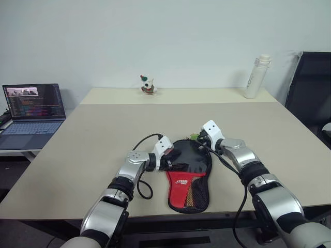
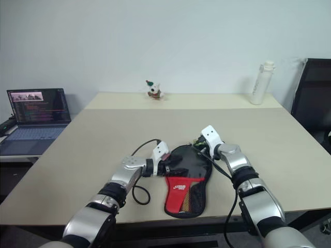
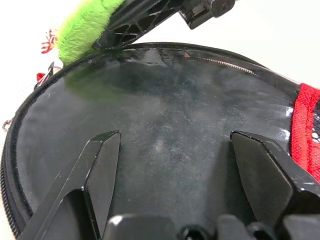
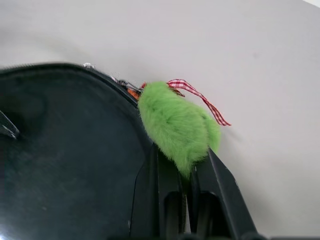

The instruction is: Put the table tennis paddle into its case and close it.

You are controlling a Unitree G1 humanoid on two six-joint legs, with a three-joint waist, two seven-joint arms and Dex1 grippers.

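The jaws of the right gripper (image 4: 185, 172) are being squeezed tight on the fuzzy green pom-pom (image 4: 177, 125), while the jaws of the left gripper (image 3: 175, 150) are being held wide apart over the black top of the case (image 1: 190, 173), with nothing gripped between them.

The case is being kept flat on the table (image 1: 93, 150), near the front edge and between the two arms, with its round end pointing away and its red mesh end (image 1: 182, 188) pointing back. The paddle cannot be made out; whether it is already inside cannot be told.

The case is judged to be soft and floppy, so it is likely to be dragged along when the zipper is pulled. It is best pinned down by the left fingers (image 3: 95, 170) on its round black face.

The pom-pom is light and squashy, and it could be slipped out of, so a firm pinch close to the zipper (image 4: 87, 65) is called for. A small red checked ribbon (image 4: 200, 100) is being left loose beside it.
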